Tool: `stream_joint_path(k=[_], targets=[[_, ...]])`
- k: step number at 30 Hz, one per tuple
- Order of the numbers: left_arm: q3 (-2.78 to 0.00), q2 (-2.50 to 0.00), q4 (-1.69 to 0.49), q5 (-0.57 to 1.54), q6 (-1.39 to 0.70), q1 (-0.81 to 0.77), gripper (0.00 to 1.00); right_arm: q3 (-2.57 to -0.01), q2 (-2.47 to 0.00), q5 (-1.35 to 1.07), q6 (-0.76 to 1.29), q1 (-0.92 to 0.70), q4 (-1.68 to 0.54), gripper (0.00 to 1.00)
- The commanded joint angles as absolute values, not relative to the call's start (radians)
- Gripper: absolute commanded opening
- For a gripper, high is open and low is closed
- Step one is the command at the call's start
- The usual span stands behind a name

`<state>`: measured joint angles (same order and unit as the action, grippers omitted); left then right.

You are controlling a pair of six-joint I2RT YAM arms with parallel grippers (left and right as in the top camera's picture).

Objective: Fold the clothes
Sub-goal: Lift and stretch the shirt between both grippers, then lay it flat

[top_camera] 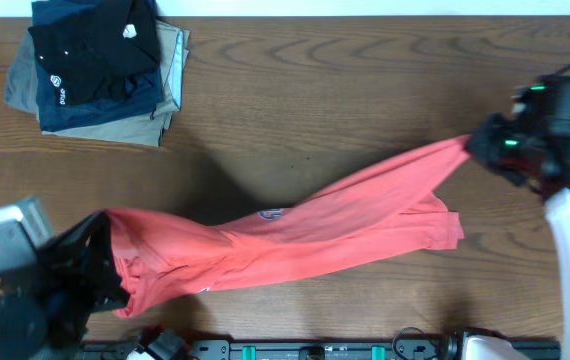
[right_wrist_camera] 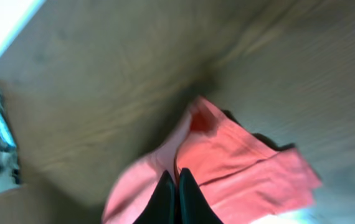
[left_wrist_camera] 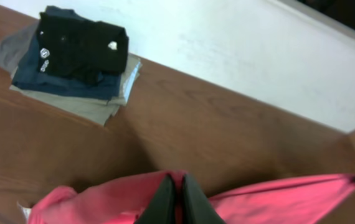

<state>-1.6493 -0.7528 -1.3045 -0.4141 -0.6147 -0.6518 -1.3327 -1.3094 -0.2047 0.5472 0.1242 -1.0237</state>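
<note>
The clothes, a coral-red T-shirt (top_camera: 305, 235), are stretched in a long band across the table from lower left to upper right. My left gripper (top_camera: 105, 245) is shut on the clothes at their left end; in the left wrist view its dark fingers (left_wrist_camera: 165, 198) pinch a fold of the red cloth (left_wrist_camera: 103, 202). At the far right, my right gripper (top_camera: 477, 143) is shut on the clothes' other end, lifting it. In the right wrist view its gripper (right_wrist_camera: 177, 180) pinches the red fabric (right_wrist_camera: 246, 168), which hangs below.
A stack of folded garments (top_camera: 100, 65), black on navy on khaki, lies at the back left corner, also seen as the folded stack (left_wrist_camera: 71, 59) in the left wrist view. A white wall (left_wrist_camera: 258, 50) borders the table's far edge.
</note>
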Motion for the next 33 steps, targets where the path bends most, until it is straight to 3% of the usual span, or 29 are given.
stream_joint_path(k=[1,7,17,33], targets=[[-1.817,-0.862,-1.372,-0.377,-0.556,-0.649,0.06,-1.483,-1.235,-0.168,0.454,0.205,-1.13,0.01],[-2.141,-1.028,-1.519,-0.377,-0.514,-0.649,0.06,-1.752,-1.215,-0.146,0.363,0.343,-1.358,0.01],[-2.513,-1.101,-1.531,-0.389,-0.418,-0.649,0.06,-2.058,-1.216,-0.119,0.316,0.41,-1.504,0.01],[-2.476,-1.187,-1.477,-0.644,-0.397,-0.649,0.06,-2.111,-1.368,-0.166,0.356,0.405,-1.325,0.01]])
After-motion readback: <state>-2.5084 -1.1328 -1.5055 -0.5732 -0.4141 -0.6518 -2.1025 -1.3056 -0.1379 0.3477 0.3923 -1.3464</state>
